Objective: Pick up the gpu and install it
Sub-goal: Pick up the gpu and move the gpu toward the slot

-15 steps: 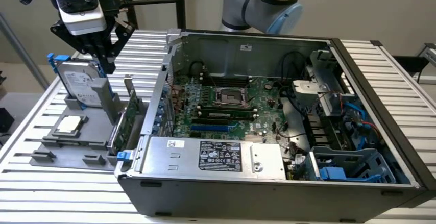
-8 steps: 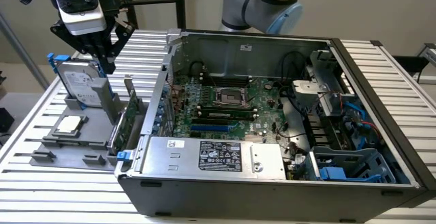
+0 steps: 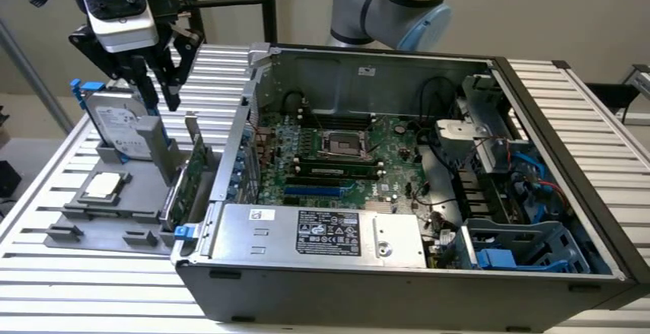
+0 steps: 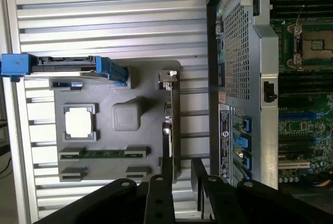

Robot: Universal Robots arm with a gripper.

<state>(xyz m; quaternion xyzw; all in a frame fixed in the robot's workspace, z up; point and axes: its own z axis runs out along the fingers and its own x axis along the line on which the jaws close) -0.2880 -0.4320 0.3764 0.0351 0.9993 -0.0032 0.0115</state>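
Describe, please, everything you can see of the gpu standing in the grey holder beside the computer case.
The gpu is a thin, flat card: green circuit board, silver metal bracket at one end. It stands upright on its long edge in a slot of the grey holder, on the side nearest the open computer case, so it is not installed. The open gripper hangs above it without touching; only the holder touches it.
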